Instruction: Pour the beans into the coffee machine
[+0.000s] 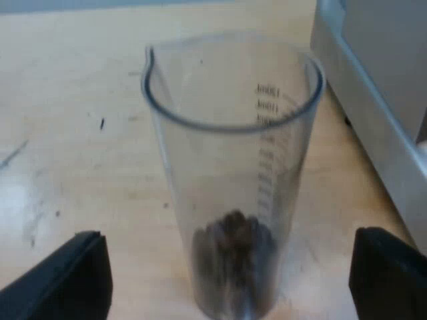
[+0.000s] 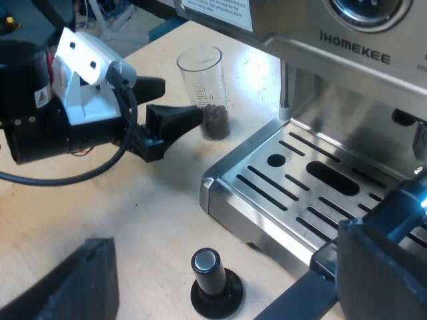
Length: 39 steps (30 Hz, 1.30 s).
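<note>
While my left gripper (image 1: 227,243) straddles the upright measuring glass (image 1: 230,167) with jaws parted, the beans (image 1: 233,257) lie in its bottom, on the table (image 1: 67,133) near the espresso machine (image 2: 353,47); my right gripper (image 2: 223,243) hangs, jaws parted, over the black-knobbed tamper (image 2: 215,280).

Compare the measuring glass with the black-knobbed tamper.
The measuring glass is tall and clear; the tamper is short and dark. The measuring glass holds coffee beans at its bottom; the tamper is solid, a knob on a round base. The measuring glass stands between the open fingers of the left hand, not gripped; the tamper stands alone by the espresso machine's drip tray. Both stand upright on the wooden table.
</note>
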{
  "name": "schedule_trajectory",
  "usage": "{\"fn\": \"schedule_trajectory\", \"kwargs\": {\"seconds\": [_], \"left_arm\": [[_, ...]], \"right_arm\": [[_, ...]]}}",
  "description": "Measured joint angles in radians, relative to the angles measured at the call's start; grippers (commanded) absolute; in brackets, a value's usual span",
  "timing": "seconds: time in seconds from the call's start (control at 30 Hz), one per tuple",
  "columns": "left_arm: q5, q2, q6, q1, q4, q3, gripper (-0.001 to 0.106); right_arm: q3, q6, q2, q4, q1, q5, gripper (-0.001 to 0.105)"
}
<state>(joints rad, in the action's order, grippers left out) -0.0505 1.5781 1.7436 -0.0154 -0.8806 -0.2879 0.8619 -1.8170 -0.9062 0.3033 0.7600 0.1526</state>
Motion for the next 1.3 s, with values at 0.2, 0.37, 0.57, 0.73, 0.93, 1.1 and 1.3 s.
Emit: {"fn": "schedule_trajectory", "kwargs": {"seconds": [0.2,0.37,0.57,0.73,0.93,1.1,1.3], "left_arm": [[0.0,0.0,0.0,0.0,-0.006,-0.04,0.083],[0.0,0.04,0.0,0.0,-0.012,-0.07,0.083],[0.0,0.105,0.0,0.0,-0.012,-0.107,0.083],[0.0,0.138,0.0,0.0,-0.023,-0.147,0.083],[0.0,0.142,0.0,0.0,-0.019,-0.17,0.072],[0.0,0.162,0.0,0.0,-0.019,-0.182,0.052],[0.0,0.162,0.0,0.0,-0.018,-0.182,0.039]], "right_arm": [[0.0,0.0,0.0,0.0,0.0,0.0,0.069],[0.0,0.0,0.0,0.0,0.0,0.0,0.069],[0.0,0.0,0.0,0.0,0.0,0.0,0.069],[0.0,0.0,0.0,0.0,0.0,0.0,0.069],[0.0,0.0,0.0,0.0,0.0,0.0,0.069],[0.0,0.0,0.0,0.0,0.0,0.0,0.069],[0.0,0.0,0.0,0.0,0.0,0.0,0.069]]}}
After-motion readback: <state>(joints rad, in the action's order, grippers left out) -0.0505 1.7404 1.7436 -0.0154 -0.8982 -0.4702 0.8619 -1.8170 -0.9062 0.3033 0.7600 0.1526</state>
